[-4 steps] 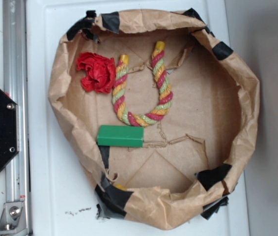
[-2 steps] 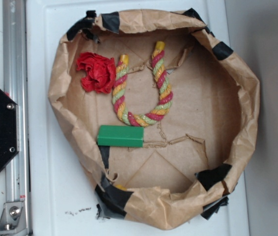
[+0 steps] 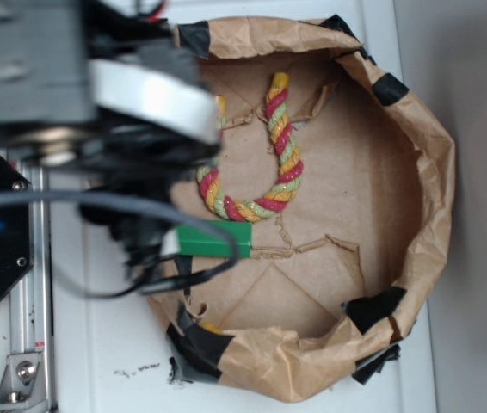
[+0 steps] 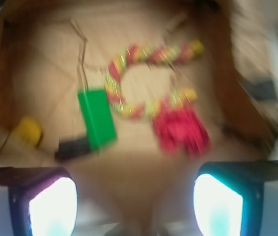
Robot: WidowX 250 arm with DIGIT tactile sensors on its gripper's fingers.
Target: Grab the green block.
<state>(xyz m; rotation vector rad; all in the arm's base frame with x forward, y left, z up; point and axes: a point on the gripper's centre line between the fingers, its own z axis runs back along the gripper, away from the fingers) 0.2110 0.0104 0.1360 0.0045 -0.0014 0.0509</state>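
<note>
- white tabletop (image 3: 97, 361) carried a crumpled brown paper basin (image 3: 424, 172) patched with black tape.
- green block (image 4: 97, 118) lay on the basin floor just beside the bend of the twisted rope (image 4: 144, 78); red cloth (image 4: 180, 129) lay on the rope's other side.
- gripper (image 4: 135, 201) was open and empty, fingers (image 4: 50, 204) spread wide apart.
- wrist view: block sat ahead and left of the gap centre, well apart from the fingers, long axis running roughly away from the camera.
- judgement: shift left, advance, close across the short side.
- both views motion-blurred.
</note>
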